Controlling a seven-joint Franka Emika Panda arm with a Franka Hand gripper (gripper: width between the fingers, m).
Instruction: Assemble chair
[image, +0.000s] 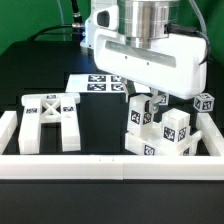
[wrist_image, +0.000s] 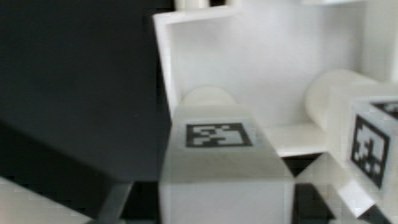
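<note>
My gripper (image: 148, 100) hangs over the cluster of white tagged chair parts (image: 172, 130) at the exterior view's right. In the wrist view the gripper (wrist_image: 222, 203) is shut on a small white post (wrist_image: 222, 165) with a square tag on its face, and the jaws press its two sides. Behind the post stands a flat white slab (wrist_image: 240, 50). Beside it are a rounded white post (wrist_image: 347, 95) and another tagged block (wrist_image: 374, 150). The X-braced frame (image: 50, 115) lies flat at the exterior view's left, apart from the gripper.
The marker board (image: 100, 83) lies at the back middle of the black table. Long white border rails run along the front (image: 110, 165), the left (image: 8, 125) and the right (image: 212, 135). One more tagged block (image: 205, 102) sits at the far right.
</note>
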